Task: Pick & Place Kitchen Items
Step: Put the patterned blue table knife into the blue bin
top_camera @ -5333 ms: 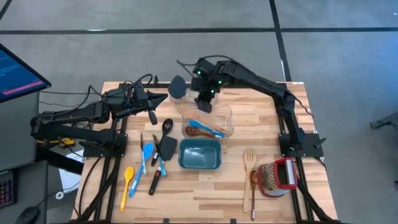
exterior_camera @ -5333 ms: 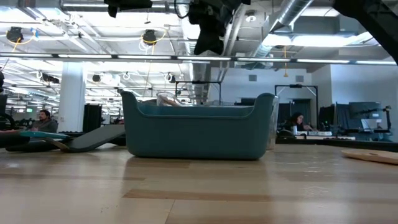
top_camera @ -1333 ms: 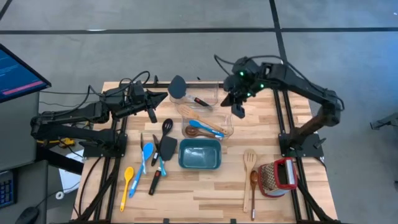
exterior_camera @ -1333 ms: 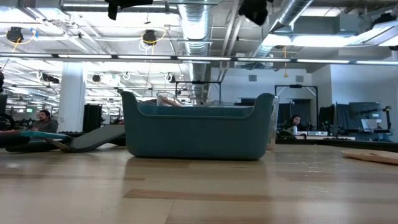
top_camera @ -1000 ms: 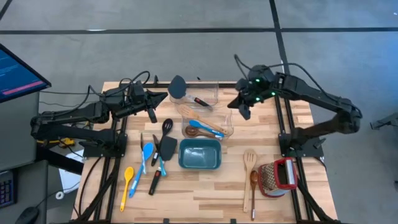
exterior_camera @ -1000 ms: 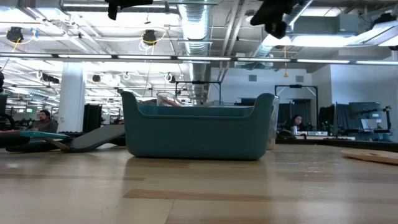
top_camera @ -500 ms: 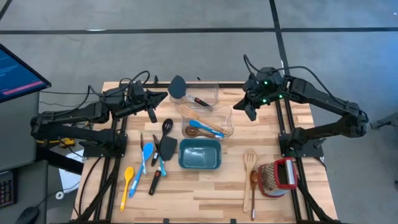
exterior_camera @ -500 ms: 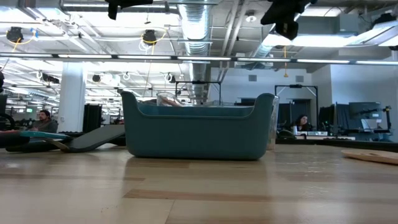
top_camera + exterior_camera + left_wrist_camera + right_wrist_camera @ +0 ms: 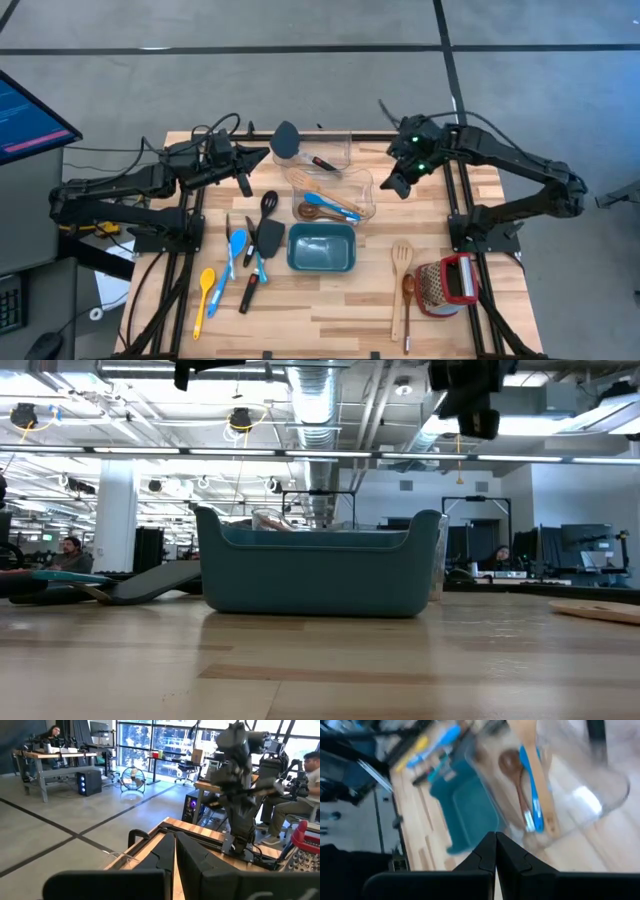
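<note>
Several utensils lie at the table's left: a black ladle (image 9: 266,205), a blue spoon (image 9: 236,245), a yellow spoon (image 9: 204,290) and a black spatula (image 9: 262,245). A pale slotted wooden spatula (image 9: 401,260) and a brown wooden spoon (image 9: 408,300) lie at the right. A clear container (image 9: 335,185) holds a wooden spoon and a blue spoon (image 9: 530,795); a second one behind it holds a black spatula (image 9: 285,142) that sticks out at its far left corner. My right gripper (image 9: 398,185) hangs shut and empty above the table, right of the containers. My left gripper (image 9: 243,185) waits shut and empty at the far left.
A teal bin (image 9: 321,248) stands in the middle of the table, just near of the clear containers; it fills the low view (image 9: 320,570). A red-handled metal grater (image 9: 445,283) stands at the near right. People sit at desks in the room beyond.
My right gripper has moved away from the clear containers toward the table's right edge, then a little toward the near edge, staying shut and empty. The utensils have not moved.
</note>
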Tool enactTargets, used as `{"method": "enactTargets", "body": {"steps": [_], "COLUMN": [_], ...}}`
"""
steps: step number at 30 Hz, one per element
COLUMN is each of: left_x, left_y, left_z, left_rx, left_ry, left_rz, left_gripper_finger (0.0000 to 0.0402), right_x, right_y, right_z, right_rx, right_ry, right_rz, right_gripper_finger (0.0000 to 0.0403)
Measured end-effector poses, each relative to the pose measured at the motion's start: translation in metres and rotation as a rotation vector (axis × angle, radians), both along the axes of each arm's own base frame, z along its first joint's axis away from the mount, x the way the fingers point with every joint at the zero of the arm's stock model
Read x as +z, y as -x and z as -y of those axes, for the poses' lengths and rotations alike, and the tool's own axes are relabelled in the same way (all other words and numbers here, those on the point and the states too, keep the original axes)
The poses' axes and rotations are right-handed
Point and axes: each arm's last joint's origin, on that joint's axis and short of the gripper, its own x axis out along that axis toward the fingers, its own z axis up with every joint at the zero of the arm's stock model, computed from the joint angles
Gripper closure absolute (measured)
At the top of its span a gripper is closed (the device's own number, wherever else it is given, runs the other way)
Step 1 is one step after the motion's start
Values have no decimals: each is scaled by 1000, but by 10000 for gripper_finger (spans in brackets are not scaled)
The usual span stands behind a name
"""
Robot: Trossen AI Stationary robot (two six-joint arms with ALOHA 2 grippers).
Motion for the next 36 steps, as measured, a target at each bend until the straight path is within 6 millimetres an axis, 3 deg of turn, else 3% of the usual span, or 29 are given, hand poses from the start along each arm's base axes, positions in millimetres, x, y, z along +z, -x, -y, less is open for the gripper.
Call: {"method": "enactTargets", "body": {"steps": [9, 17, 21, 30, 36], "left_x": [1, 1, 0, -26, -23], "left_y": [0, 0, 0, 2, 1], "left_z": [0, 0, 0, 5, 6], "left_rx": [-4, -3, -13, -100, -149], "left_ry": [-1, -1, 23, 352, 353], "left_rz": [9, 9, 10, -137, -121], "left_gripper_finger": [398, 398, 398, 398, 398], "right_x": [-30, -44, -44, -31, -18], "right_y": [-10, -19, -28, -49, -62], "right_z": [0, 3, 7, 17, 22], "right_rx": [58, 100, 100, 105, 139], "right_ry": [-186, -192, -156, -30, 92], "right_rz": [-229, -296, -232, 29, 228], "right_gripper_finger": [403, 403, 403, 403, 403]}}
